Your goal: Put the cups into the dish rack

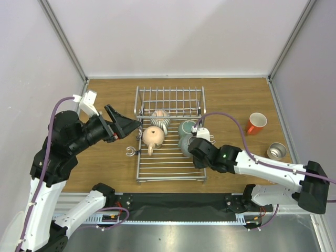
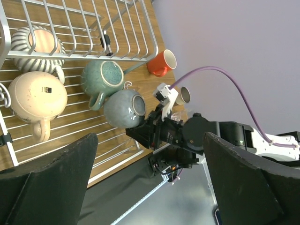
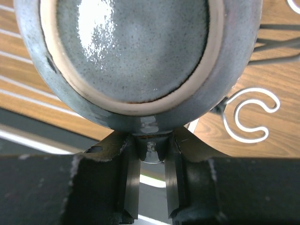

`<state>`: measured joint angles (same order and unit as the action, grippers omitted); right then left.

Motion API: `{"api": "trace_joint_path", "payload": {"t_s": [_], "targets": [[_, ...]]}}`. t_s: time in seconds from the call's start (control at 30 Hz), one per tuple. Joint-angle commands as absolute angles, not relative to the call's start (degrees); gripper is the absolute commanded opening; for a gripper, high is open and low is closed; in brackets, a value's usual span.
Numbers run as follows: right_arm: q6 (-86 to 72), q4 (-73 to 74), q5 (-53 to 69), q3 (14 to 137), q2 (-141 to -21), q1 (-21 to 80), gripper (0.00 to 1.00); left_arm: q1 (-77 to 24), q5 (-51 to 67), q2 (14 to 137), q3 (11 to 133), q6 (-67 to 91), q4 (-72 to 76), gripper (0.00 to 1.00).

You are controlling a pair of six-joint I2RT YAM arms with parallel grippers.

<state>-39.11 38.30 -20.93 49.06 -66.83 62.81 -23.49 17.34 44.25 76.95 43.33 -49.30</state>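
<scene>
Right jaws clamp glossy, speckled grey-green mug (image 3: 136,51).

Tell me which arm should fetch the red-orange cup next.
Right. The red-orange cup sits right of the dish rack, on that arm's side. The right gripper first has to release the grey-green cup; the open left gripper hovers at the rack's left edge.

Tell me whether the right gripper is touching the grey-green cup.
Touching. The right wrist view shows the right gripper with both fingers pinching the handle of the grey-green cup, no gap.
</scene>
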Motion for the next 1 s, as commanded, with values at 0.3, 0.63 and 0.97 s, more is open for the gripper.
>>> {"api": "trace_joint_path", "payload": {"t_s": [0.3, 0.63, 0.97], "targets": [[-36.1, 27.4, -25.5, 48.6, -70.0, 59.0, 0.00, -23.1, 19.1, 44.3, 79.2, 42.5, -49.4, 1.00], [-32.8, 23.2, -25.1, 48.4, -73.1, 55.8, 0.00, -23.1, 19.9, 44.4, 79.1, 43.3, -49.2, 1.00], [-31.0, 22.3, -24.2, 51.0, -77.5, 54.6, 0.00, -23.1, 20.0, 43.9, 79.0, 43.7, -49.1, 1.00]]}}
